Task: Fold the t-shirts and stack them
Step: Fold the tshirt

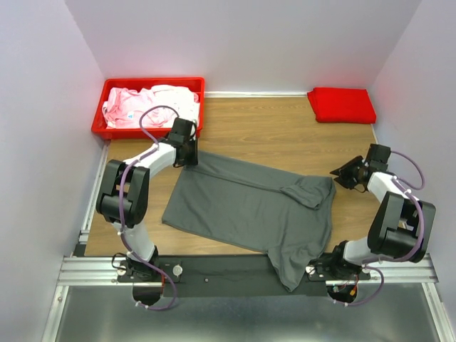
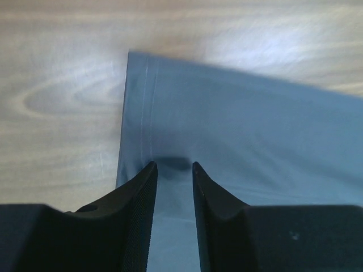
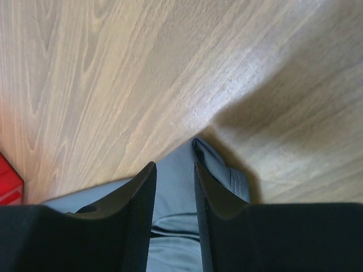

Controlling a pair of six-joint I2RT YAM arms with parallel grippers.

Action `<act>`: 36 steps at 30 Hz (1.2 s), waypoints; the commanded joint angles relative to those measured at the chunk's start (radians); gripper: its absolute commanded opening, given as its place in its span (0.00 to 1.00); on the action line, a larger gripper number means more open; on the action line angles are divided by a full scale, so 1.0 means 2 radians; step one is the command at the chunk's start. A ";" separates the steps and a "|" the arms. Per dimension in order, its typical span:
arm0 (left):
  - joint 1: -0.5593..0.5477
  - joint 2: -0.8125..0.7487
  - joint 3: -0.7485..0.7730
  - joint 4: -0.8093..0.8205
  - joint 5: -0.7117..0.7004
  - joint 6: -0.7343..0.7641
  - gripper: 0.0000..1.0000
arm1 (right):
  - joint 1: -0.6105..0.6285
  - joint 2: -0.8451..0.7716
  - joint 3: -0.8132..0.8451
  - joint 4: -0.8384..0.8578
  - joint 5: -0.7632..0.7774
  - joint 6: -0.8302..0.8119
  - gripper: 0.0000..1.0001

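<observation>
Black fingers fill the bottom of the left wrist view, and honestly that's the only place you get a proper look at the gap. The left jaws are slightly parted, and the dark grey t-shirt lies flat under them and shows through the gap, with its stitched hem running away just past the left fingertip. Doesn't look pinched to me.

Same deal on the right wrist: fingers are a bit apart with grey cloth below and between them. A small raised fold of the shirt sits right at the right fingertip, can't tell if it's touching. So the right jaws look released too.

Top view gives you what the wrist cams miss. The grey shirt is spread across the middle of the desk, and one end drapes over the near edge onto the black rail. The left jaws are at its far left corner, the right jaws just beside its right edge by the bunched sleeve.

Also visible from up there:
- red bin in the far left corner holding the pink t-shirts and a white one
- red t-shirt, folded, in the far right corner, well apart from everything
</observation>
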 commanded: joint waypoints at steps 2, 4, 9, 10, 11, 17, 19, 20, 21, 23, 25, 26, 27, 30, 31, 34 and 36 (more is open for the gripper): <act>0.000 -0.014 -0.033 -0.007 -0.033 0.007 0.39 | -0.007 0.024 -0.011 0.043 -0.019 0.008 0.40; 0.001 -0.013 -0.048 -0.012 -0.038 0.006 0.38 | -0.007 0.030 -0.012 0.050 -0.025 0.011 0.40; 0.001 -0.027 -0.060 -0.019 -0.040 0.000 0.38 | -0.007 0.037 -0.024 0.056 -0.029 0.014 0.40; 0.002 -0.034 -0.062 -0.022 -0.052 -0.002 0.38 | -0.007 0.037 -0.025 0.056 -0.028 0.013 0.40; 0.003 -0.043 -0.062 -0.025 -0.062 -0.003 0.38 | -0.008 0.037 -0.026 0.056 -0.027 0.012 0.40; 0.006 -0.072 -0.049 -0.043 -0.111 -0.004 0.39 | -0.010 0.050 -0.029 0.060 -0.032 0.003 0.40; 0.005 -0.075 -0.039 -0.039 -0.093 -0.004 0.41 | -0.011 0.052 -0.031 0.067 -0.041 0.002 0.40; 0.002 -0.074 -0.036 -0.036 -0.087 -0.004 0.41 | -0.011 0.054 -0.031 0.069 -0.044 0.002 0.40; -0.001 -0.073 -0.024 -0.032 -0.070 -0.005 0.41 | -0.011 0.054 -0.030 0.071 -0.050 0.001 0.40; -0.002 -0.055 -0.007 -0.027 -0.051 -0.004 0.41 | -0.011 0.054 -0.029 0.073 -0.051 -0.002 0.39; -0.008 -0.037 0.019 -0.020 -0.041 -0.001 0.41 | -0.011 0.054 -0.029 0.074 -0.049 -0.003 0.38; -0.012 -0.018 0.026 -0.018 -0.040 0.000 0.41 | -0.011 0.054 -0.027 0.074 -0.049 -0.003 0.36; -0.012 -0.006 0.035 -0.019 -0.033 0.004 0.40 | -0.011 0.054 -0.026 0.075 -0.049 -0.002 0.36; -0.015 0.032 0.054 -0.018 -0.022 0.004 0.40 | -0.011 0.055 -0.023 0.076 -0.050 -0.003 0.33; -0.017 0.038 0.056 -0.018 -0.016 0.004 0.39 | -0.011 0.056 -0.023 0.076 -0.049 -0.002 0.33; -0.017 0.050 0.045 -0.007 -0.019 0.001 0.38 | -0.011 0.060 -0.022 0.076 -0.048 -0.004 0.31; -0.017 0.055 0.042 -0.005 -0.022 0.001 0.38 | -0.011 0.063 -0.023 0.079 -0.048 -0.003 0.31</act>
